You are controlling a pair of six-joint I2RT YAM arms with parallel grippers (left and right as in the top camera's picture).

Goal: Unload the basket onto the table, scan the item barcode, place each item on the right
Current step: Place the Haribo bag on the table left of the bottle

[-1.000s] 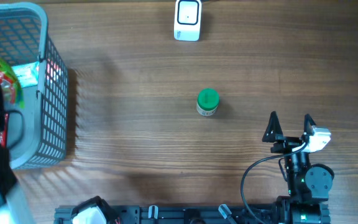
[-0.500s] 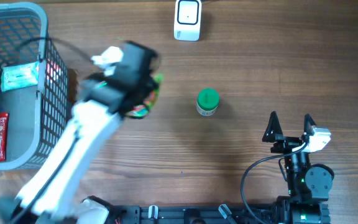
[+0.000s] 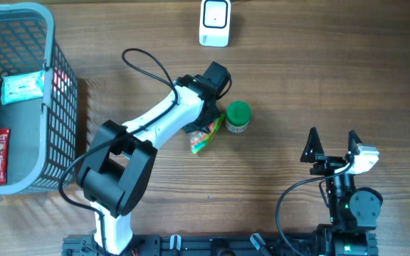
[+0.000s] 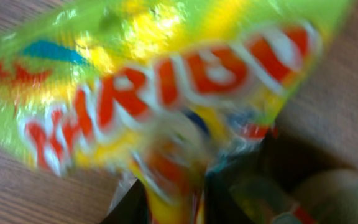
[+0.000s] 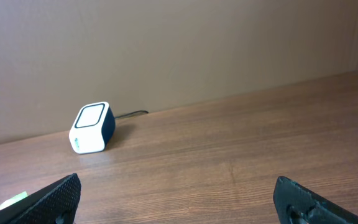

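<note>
A yellow-green Haribo candy bag (image 3: 206,135) lies low over the table beside a small jar with a green cap (image 3: 238,117). My left gripper (image 3: 206,121) reaches down onto it. In the left wrist view the blurred bag (image 4: 166,93) fills the frame, and a fold of it sits in the narrow gap between my left gripper's (image 4: 201,190) dark fingers. No barcode shows. The white scanner (image 3: 214,23) stands at the far edge, also visible in the right wrist view (image 5: 92,127). My right gripper (image 3: 332,139) (image 5: 179,193) rests open and empty at the near right.
A grey wire basket (image 3: 62,121) stands at the far left, holding a pale packet (image 3: 21,87) and a red item (image 3: 0,153). The left arm stretches diagonally from the front edge to the middle of the table.
The left arm swung from the basket to the table's middle, carrying the candy bag, and has lowered it next to the green-capped jar. The right arm stayed still.
</note>
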